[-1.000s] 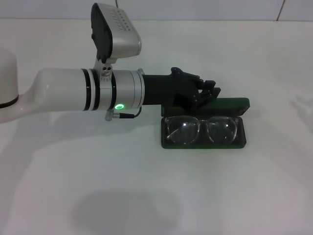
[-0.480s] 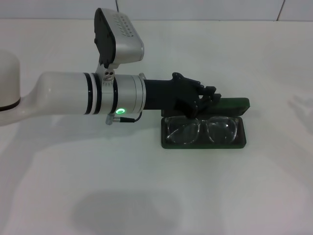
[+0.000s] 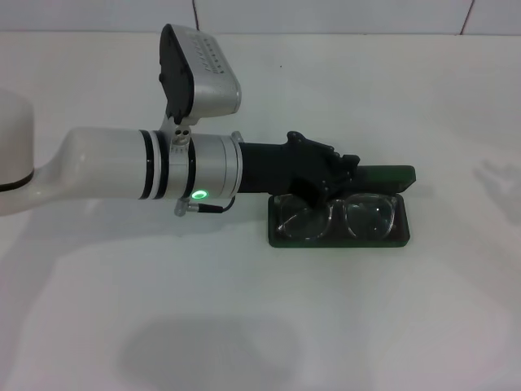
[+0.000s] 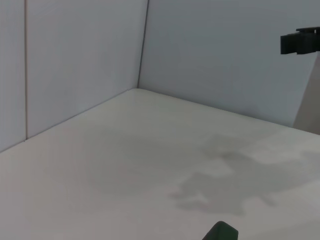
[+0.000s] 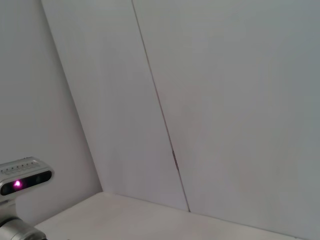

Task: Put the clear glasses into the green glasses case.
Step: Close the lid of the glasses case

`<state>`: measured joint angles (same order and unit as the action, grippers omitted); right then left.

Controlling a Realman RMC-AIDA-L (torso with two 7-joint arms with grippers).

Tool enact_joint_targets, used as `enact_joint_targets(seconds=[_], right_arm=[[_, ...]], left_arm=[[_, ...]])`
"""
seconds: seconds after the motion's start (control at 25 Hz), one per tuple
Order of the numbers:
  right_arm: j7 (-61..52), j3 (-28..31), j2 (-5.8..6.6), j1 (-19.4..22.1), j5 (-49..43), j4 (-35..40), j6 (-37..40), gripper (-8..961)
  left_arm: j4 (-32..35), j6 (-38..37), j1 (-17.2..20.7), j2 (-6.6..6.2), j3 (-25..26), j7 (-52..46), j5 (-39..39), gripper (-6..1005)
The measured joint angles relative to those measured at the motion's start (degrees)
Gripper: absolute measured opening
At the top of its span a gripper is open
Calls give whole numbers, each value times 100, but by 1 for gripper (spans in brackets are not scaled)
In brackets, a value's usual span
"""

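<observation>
Glasses in case, left gripper at the lid.

We see the clear glasses (image 3: pixel 335 217) lying lenses-up inside the green glasses case (image 3: pixel 399 236), just below the left gripper (image 3: pixel 348 165), which sits against the open lid, probably to shut it. Its fingers are part open. Right gripper partly visible.

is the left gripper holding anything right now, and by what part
Cannot be told: the left gripper sits over the clear glasses lying in the green glasses case.
</observation>
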<state>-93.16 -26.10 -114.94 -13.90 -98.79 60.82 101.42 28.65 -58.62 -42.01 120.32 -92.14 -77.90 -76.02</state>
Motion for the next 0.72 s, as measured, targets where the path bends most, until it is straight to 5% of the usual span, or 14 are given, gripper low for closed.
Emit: enact_joint_targets(seconds=[0.72], right_arm=[[21, 6, -4, 1, 0, -68, 0, 175]], left_arm=[[123, -73, 67, 0, -110, 8, 27, 178]])
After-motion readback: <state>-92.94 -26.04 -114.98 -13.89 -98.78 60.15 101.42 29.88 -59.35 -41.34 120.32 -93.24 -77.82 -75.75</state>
